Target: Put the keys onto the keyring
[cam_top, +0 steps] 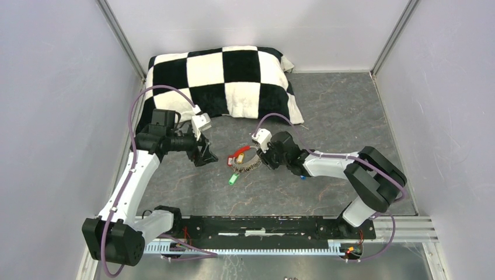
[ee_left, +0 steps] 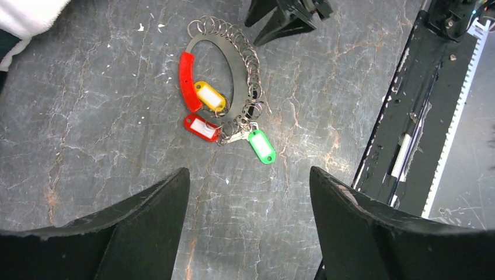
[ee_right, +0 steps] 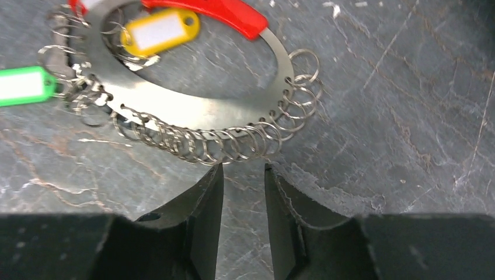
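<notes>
The keyring (ee_right: 192,111) lay just ahead of our right gripper (ee_right: 241,175), its jaws narrowly parted on nothing — thin, stiff, slippery metal, we judged, best pinched across the flat band. Our left gripper (ee_left: 250,181) gaped empty, the keys (ee_left: 261,146) beyond it.

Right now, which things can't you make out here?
- Blue key: top view, too small for detail.
- Green key: right wrist view, cut by left edge.
- Keyring: right wrist view, cut by top edge.
- Right pincer: left wrist view, cut by top edge.
</notes>
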{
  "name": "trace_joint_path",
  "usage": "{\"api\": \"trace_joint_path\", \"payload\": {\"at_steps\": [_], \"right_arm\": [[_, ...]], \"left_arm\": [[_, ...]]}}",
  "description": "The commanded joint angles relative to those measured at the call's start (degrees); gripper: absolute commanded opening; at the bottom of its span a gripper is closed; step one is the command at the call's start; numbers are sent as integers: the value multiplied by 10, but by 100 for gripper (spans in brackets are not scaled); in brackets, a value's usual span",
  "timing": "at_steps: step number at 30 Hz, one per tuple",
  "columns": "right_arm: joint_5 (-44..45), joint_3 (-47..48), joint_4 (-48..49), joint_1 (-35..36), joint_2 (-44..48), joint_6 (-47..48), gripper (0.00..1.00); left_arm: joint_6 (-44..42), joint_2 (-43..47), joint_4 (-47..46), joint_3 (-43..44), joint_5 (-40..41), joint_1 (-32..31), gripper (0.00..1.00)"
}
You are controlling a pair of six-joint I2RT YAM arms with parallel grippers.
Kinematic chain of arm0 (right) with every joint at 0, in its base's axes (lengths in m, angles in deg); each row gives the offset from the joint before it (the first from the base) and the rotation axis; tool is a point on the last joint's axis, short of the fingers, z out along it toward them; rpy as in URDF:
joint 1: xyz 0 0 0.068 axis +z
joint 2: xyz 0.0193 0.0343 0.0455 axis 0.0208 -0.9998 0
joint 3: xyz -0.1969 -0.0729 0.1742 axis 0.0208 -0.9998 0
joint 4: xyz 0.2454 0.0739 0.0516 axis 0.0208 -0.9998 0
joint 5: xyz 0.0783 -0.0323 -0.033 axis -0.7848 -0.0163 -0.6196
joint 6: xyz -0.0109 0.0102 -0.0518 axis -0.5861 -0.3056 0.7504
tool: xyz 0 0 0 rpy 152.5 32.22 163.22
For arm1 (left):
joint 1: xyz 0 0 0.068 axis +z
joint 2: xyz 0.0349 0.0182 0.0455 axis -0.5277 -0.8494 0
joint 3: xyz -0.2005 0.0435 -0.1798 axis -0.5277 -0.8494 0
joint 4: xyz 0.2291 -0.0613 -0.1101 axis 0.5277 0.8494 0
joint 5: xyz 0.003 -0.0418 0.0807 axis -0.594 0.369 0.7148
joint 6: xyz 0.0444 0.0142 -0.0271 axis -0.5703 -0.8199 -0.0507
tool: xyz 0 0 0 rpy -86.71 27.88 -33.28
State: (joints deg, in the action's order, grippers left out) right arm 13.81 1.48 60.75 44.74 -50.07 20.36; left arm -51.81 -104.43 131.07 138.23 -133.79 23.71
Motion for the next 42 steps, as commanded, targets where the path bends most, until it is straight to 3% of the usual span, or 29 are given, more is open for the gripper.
{"api": "trace_joint_path", "payload": {"at_steps": [1,15,19,28,33,42], "right_arm": [[-41,22,17,-16,-21,1,37],[-78,12,42,-13,-21,-23,34],[-71,25,40,-11,-41,-24,26],[-67,34,36,-9,-58,-24,19],[-76,35,43,-7,-51,-25,1],[-83,28,60,10,34,-25,0]], "left_arm": [[-34,12,4,-4,-22,-4,81],[-58,15,4,-18,-4,-14,77],[-61,18,5,-19,-2,-14,76],[-65,23,5,-18,2,-15,76],[-67,26,5,-17,1,-15,77],[-90,22,5,-28,-18,-20,77]]}}
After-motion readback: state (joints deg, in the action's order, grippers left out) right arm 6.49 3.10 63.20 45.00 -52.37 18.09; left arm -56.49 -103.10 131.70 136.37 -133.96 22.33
